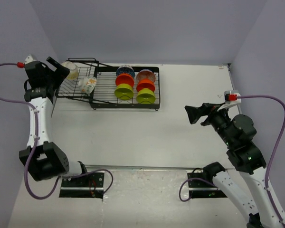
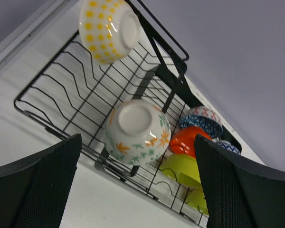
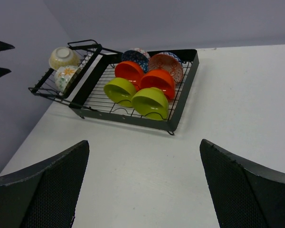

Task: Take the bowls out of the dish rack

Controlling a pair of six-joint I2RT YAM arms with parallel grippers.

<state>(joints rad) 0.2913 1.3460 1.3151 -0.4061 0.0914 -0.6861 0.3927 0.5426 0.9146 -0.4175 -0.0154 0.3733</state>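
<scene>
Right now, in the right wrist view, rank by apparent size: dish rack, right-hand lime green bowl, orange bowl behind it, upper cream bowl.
1. dish rack
2. lime green bowl and orange bowl: alike, orange partly hidden
3. upper cream bowl: smallest, though also farthest from the camera

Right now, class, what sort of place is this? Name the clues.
Likely a robot lab bench, not a kitchen: two arms bolted to a plain white table, facing a dish rack of bowls.

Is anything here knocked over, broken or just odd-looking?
Nothing looks spilled or broken. One untidy bit: a yellow-dotted bowl and a floral bowl lie loose, bases showing, in the tilted side section of the dish rack, while the six coloured bowls stand in neat rows.
</scene>
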